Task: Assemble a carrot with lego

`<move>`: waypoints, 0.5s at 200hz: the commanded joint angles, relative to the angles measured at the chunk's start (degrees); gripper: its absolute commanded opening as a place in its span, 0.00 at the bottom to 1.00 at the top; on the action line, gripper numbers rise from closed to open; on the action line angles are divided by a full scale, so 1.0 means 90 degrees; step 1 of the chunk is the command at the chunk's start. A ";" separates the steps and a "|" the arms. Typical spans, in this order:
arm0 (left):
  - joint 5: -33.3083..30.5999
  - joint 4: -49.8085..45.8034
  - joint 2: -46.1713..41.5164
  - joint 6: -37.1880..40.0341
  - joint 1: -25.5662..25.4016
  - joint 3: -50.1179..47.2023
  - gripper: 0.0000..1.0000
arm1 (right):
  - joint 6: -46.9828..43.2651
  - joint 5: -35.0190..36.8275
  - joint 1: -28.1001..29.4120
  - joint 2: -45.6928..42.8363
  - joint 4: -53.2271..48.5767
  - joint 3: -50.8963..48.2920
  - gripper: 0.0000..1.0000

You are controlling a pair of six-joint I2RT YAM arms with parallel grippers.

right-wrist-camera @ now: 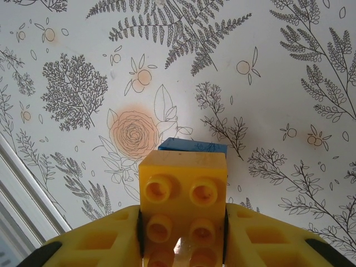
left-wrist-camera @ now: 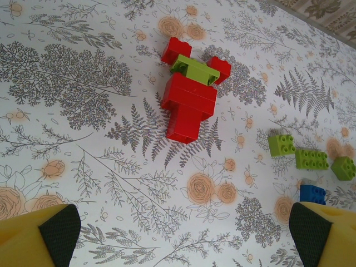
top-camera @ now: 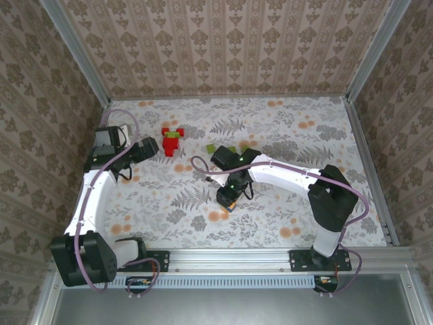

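Clamping the yellow-and-blue carrot stack [right-wrist-camera: 183,183], long axis toward twelve o'clock, the right end effector [right-wrist-camera: 182,225] hovers; green bricks [left-wrist-camera: 281,144] lie at two o'clock from the spread-open left end effector [left-wrist-camera: 178,233].

Soft, even light fills all three views, seemingly from overhead. In the top view the table [top-camera: 298,128] is bright and pale, and the arms cast only faint, short shadows on it. The walls lean outward toward the frame's corners, a wide-lens stretch. In the left wrist view the red brick cluster [left-wrist-camera: 188,105], mid-table, is sharp and has barely any shadow. The fingertips [left-wrist-camera: 55,233] of the left gripper [left-wrist-camera: 181,236] are blurred at the bottom corners. In the right wrist view the yellow brick [right-wrist-camera: 183,194] is glossy and slightly soft, with a small bright glint low down. The table's print behind it stays crisp.
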 commanded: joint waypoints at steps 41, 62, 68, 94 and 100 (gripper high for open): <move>-0.0025 -0.0110 0.0028 0.0097 -0.0053 0.0206 1.00 | 0.0090 0.0062 0.0053 0.0322 -0.0128 -0.0274 0.35; -0.0016 -0.0104 0.0028 0.0092 -0.0060 0.0206 1.00 | 0.0353 0.0055 0.0070 0.0214 0.0013 -0.0499 0.35; -0.0016 -0.0111 0.0027 0.0095 -0.0053 0.0206 1.00 | 0.0426 0.0044 0.0072 0.0180 0.0065 -0.0552 0.35; -0.0015 -0.0103 0.0019 0.0098 -0.0060 0.0207 1.00 | 0.0691 -0.0007 0.0100 0.0066 0.0276 -0.0797 0.34; -0.0006 -0.0103 0.0019 0.0091 -0.0054 0.0206 1.00 | 0.0728 -0.0015 0.0118 0.0047 0.0319 -0.0836 0.34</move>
